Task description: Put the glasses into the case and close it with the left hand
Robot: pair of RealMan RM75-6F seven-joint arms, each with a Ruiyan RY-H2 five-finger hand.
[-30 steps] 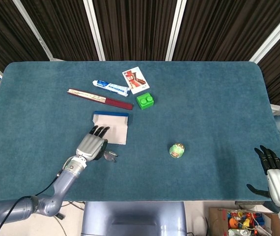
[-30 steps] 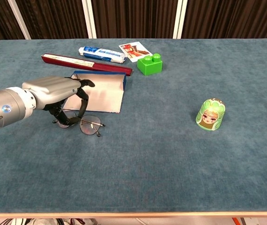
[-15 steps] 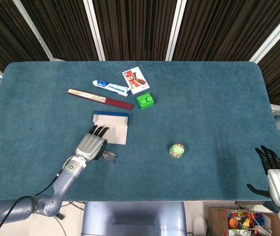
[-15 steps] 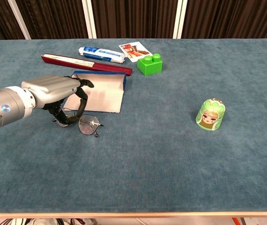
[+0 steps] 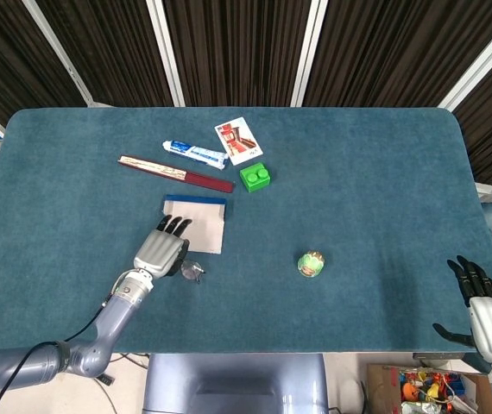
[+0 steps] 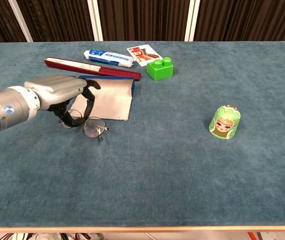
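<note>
Blue-edged case (image 6: 110,97) lay open and flat on the teal table (image 6: 182,165), pale lining up. Glasses (image 6: 93,127) sat at its near edge, pinched in the curled fingers of the left hand (image 6: 62,92). Right hand (image 5: 486,309) hung off the table's near right corner, fingers spread, holding nothing. Green figurine (image 6: 225,122) stood well apart.

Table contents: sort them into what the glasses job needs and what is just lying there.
Needed: glasses, open case, left hand gripping the glasses.

Lying about: toothpaste tube, red folded fan, picture card, green block, green doll; right hand idle at the table edge.
</note>
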